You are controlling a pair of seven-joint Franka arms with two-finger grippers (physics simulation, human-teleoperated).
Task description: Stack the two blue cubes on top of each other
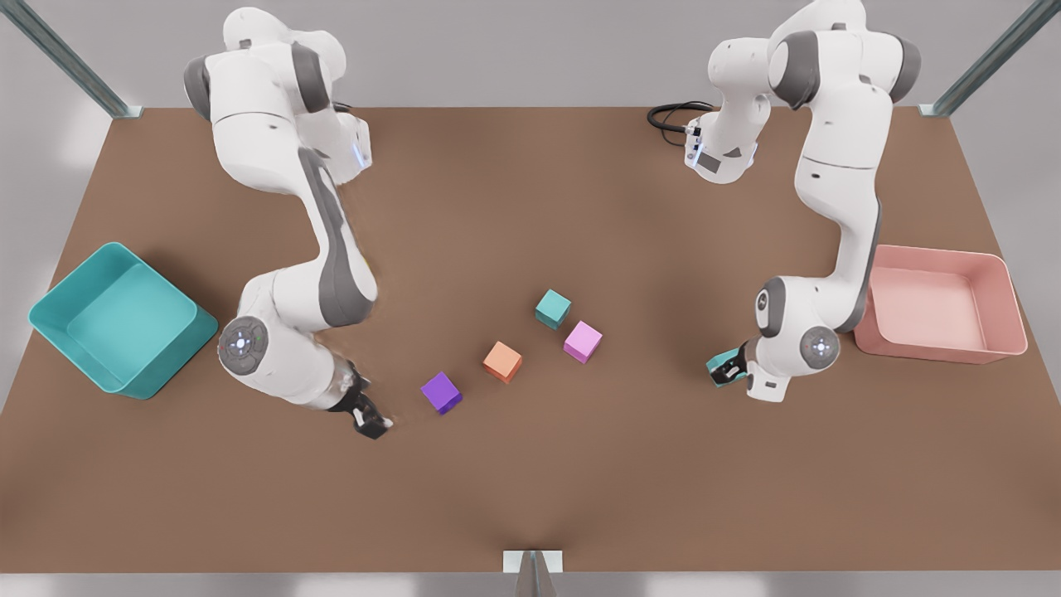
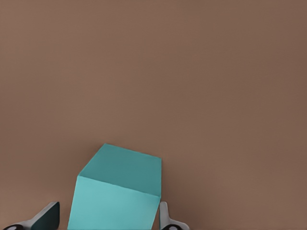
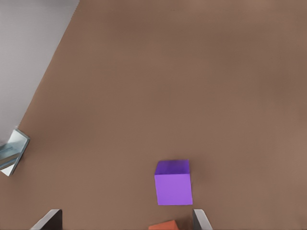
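Teal marks both task pieces in the front view: one blue cube (image 1: 553, 308) sits on the tabletop (image 1: 530, 489) well apart from the left gripper (image 1: 728, 368), which has the other blue cube (image 1: 722, 366) between its fingers, not yet clamped, near the pink bin (image 1: 941, 303). The right gripper (image 1: 370, 421) is just beside the purple cube (image 1: 441, 392). In the left wrist view, fingers (image 2: 165, 216) flank the cube (image 2: 117, 189). In the right wrist view, spread fingers (image 3: 200, 220) frame tabletop and the orange cube's edge short of the purple cube (image 3: 173, 182). Judged, grasping is in hand; next comes closing on the cube and lifting it.
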